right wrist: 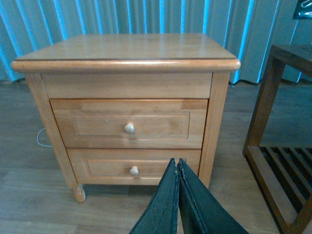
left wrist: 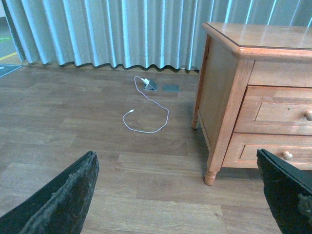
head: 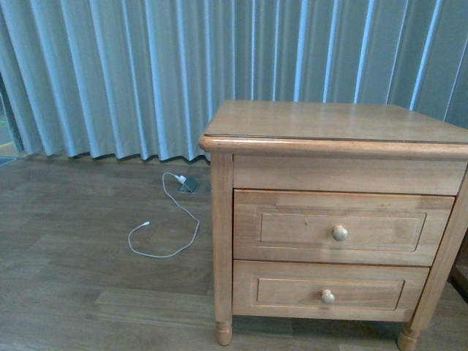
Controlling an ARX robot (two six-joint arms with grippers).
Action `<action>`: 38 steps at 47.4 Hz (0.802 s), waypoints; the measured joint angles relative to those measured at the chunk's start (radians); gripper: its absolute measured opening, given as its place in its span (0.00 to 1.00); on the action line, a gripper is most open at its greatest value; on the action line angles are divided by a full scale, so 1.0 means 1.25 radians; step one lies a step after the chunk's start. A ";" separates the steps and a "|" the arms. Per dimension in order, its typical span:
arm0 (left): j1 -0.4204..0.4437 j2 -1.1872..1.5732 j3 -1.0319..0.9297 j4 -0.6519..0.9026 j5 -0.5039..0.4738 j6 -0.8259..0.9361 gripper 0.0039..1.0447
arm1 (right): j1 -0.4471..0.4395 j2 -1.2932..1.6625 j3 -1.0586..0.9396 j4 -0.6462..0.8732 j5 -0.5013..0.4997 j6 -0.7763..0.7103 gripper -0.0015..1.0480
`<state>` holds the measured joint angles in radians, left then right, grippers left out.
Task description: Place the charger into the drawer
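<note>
Left gripper (left wrist: 183, 195): its dark fingers (left wrist: 63, 200) are spread wide apart over the wood floor (left wrist: 73, 122); nothing is held or touched.
Right gripper (right wrist: 177, 170): its black fingers are pressed together, empty, held in front of the light-wood nightstand (right wrist: 126, 53).
Upper light-wood drawer with recessed panel and round pale knob (head: 340, 232): closed; its inside cannot be seen.
Shorter lower drawer (head: 327, 295): closed as well.
Charger: a small white plug at the floor outlet, seen in the overhead and left wrist views.
Overhead and left wrist views: a thin white cable (left wrist: 148, 114) is seen in full, looped on the floor beside the nightstand.
Right wrist view only: a dark wooden slatted rack (right wrist: 280, 146) stands beside the nightstand.
</note>
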<state>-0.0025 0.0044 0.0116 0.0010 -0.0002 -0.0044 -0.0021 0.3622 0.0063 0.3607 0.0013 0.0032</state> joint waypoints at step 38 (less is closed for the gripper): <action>0.000 0.000 0.000 0.000 0.000 0.000 0.94 | 0.000 -0.285 -0.001 -0.287 -0.002 -0.001 0.02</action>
<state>-0.0025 0.0044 0.0116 0.0006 -0.0002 -0.0044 -0.0021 0.0055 0.0055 0.0017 -0.0013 0.0021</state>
